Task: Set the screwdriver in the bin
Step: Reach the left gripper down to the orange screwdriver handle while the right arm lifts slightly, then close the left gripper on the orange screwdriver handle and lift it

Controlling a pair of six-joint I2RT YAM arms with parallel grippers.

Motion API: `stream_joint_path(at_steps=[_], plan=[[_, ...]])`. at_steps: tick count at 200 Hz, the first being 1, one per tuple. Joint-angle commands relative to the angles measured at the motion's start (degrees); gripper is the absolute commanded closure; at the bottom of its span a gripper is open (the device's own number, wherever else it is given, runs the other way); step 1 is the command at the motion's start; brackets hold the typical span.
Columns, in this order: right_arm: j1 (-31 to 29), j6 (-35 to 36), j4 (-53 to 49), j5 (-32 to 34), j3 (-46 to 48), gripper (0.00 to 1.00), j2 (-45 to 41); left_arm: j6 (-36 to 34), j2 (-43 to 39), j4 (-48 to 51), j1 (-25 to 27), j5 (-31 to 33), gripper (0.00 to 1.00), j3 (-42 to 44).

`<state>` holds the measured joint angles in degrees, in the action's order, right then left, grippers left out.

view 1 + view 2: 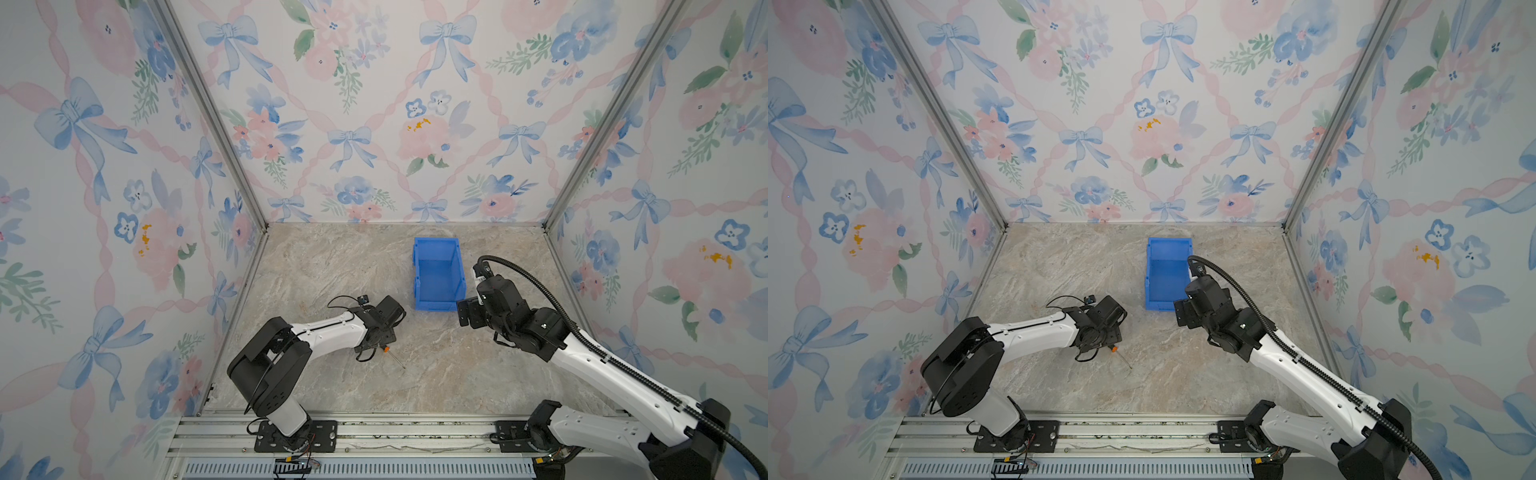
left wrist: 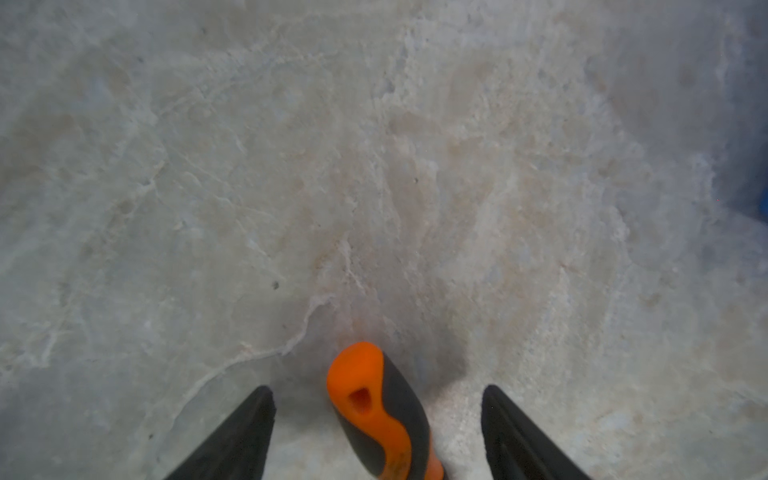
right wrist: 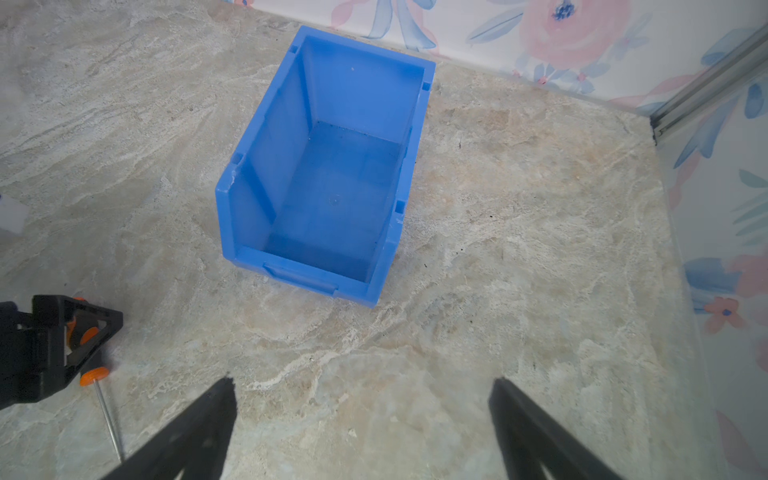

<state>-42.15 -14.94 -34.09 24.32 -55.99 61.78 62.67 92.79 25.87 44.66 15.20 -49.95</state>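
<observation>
Task thing: the screwdriver (image 1: pixel 391 354) is seen lying flat on the marble table (image 1: pixel 324 266), lower centre of frame in both top views, with the thin shaft pointed toward the lower right.
Handle: most of the orange-and-black grip is hidden under the left arm's wrist in the top views. It is shown clearly only in the left wrist view.
Left gripper (image 2: pixel 376 392): it is lowered over the handle with the jaws apart, one on each side. Bare table is seen in both gaps and no clamp is made out.
Right gripper (image 3: pixel 363 384): the jaws are spread wide with nothing between them. It is held above the table just beside the bin's lower right corner in a top view.
Bin (image 1: pixel 436 241): it is placed upright at centre frame, slightly right, near the back wall. The cut-down front wall is faced toward the arms and nothing is seen inside.
Spacing: the screwdriver and the bin are well apart, the bin up and right of the tool, with bare table between them.
Done: the approach is judged finished, since the handle is bracketed by the left jaws.
Left to do: the grasp, the lift, the carry to the bin and the release inside it.
Progress: judged early, as the tool is not yet held and the bin is not yet filled.
Risk: a round handle could be rolled aside if it is pinched off-centre.
</observation>
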Motion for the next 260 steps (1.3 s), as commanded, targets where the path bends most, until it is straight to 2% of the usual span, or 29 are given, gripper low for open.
stream_joint_path(at_steps=[1,23,50,119,177,224,260], plan=[[0.2,2.9,-1.6,2.0,0.6,0.03,-0.4,3.0,1.3,1.6,1.9,1.4,0.25,-0.5],[1.4,3.9,-1.9,1.3,-0.2,0.03,-0.3,3.5,2.5,2.6,2.6,2.3,0.32,-0.8],[2.3,4.2,-1.9,1.1,0.6,0.03,-1.5,3.0,3.5,3.9,2.7,3.5,0.50,-2.1],[4.3,3.8,-4.1,6.4,3.2,0.03,-8.3,-0.5,8.5,6.7,2.8,7.1,0.71,-6.7],[6.0,3.5,-4.7,5.9,5.0,0.03,-10.7,-2.2,9.2,6.5,2.8,6.7,1.00,-10.1],[7.8,3.5,-4.3,2.5,5.9,0.03,-11.4,-4.7,6.9,6.5,2.9,6.5,1.00,-13.0],[11.7,2.9,-5.2,-1.4,6.8,0.03,-13.4,-12.0,5.9,6.2,4.2,7.7,1.00,-20.4]])
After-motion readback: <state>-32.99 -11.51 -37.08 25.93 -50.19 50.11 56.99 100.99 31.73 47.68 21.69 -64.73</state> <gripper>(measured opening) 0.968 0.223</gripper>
